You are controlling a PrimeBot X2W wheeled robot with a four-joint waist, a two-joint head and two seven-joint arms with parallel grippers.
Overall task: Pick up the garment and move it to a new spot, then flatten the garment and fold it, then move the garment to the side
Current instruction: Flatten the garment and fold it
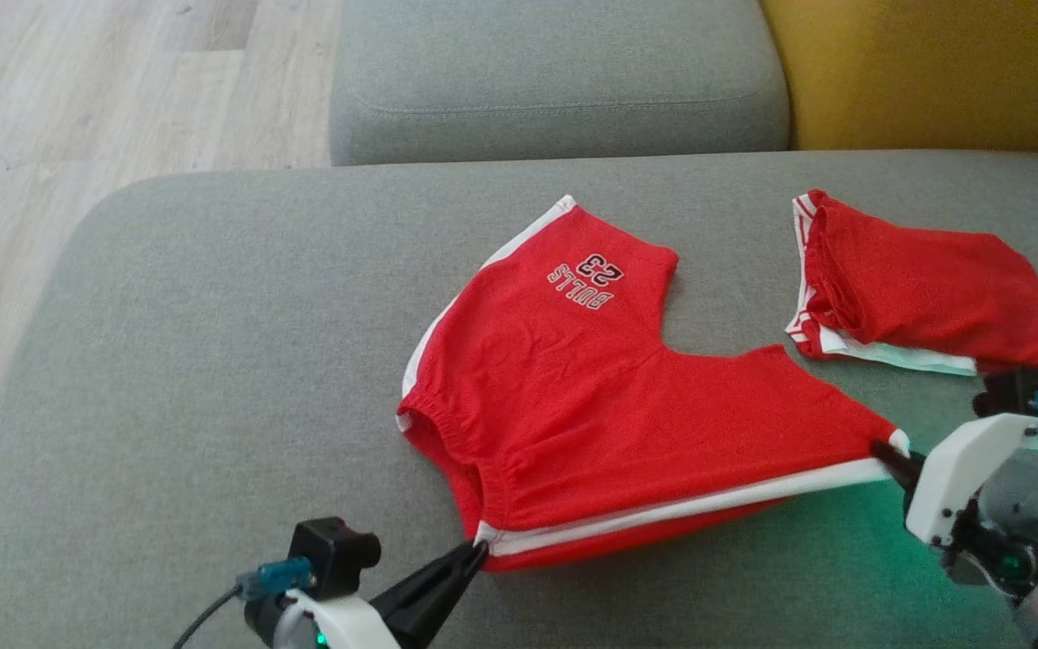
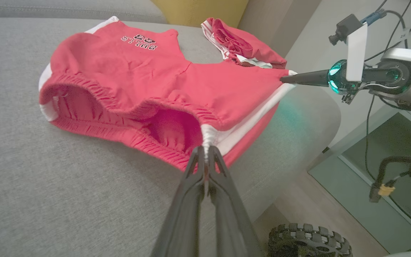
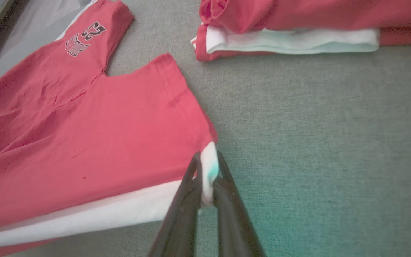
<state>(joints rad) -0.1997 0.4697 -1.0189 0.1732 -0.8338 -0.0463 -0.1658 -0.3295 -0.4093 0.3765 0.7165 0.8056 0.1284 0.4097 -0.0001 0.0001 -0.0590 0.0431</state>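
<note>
The garment is a pair of red shorts with white side stripes and a "BULLS 23" print, lying on the grey sofa seat. My left gripper is shut on the waistband corner at the white stripe; the left wrist view shows the garment and the pinch by my left gripper. My right gripper is shut on the leg hem corner of the same stripe, and up close my right gripper grips the garment. The stripe edge runs taut between both grips, lifted slightly.
A second red garment, folded with a white layer under it, lies on the seat at the right. A grey back cushion and a yellow cushion stand behind. Wooden floor lies beyond the seat's left edge.
</note>
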